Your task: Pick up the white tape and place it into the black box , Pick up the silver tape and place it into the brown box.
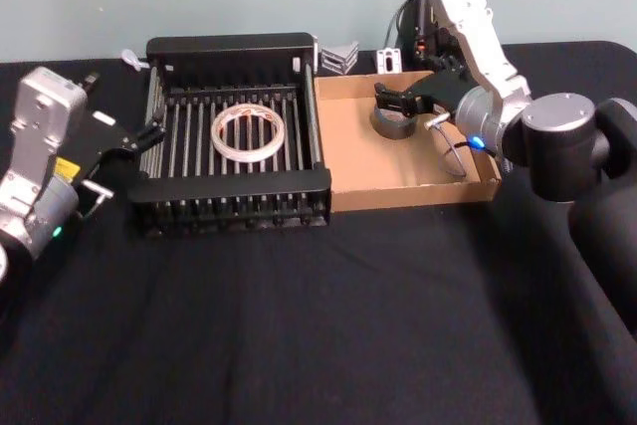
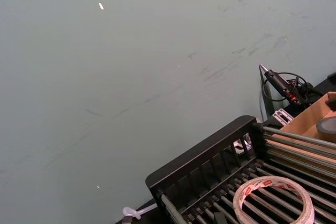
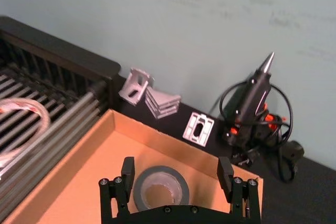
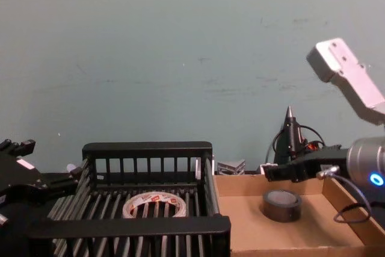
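Resting on the floor of the brown box [image 1: 398, 171], the silver tape [image 3: 159, 187] lies between the right gripper's [image 3: 177, 173] spread jaws, untouched. The white tape [image 1: 249, 130] lies flat in the black box [image 1: 234, 51], its red print unreadable. The left gripper [image 1: 149, 133] sits just beside that box's left wall, jaws apparently apart.

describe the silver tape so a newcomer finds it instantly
Find the brown box, the tan cardboard tray right of the black box. The silver tape lies flat near its back wall, beneath the open right tool. It's chunky and dark grey, unlike the thin white tape.
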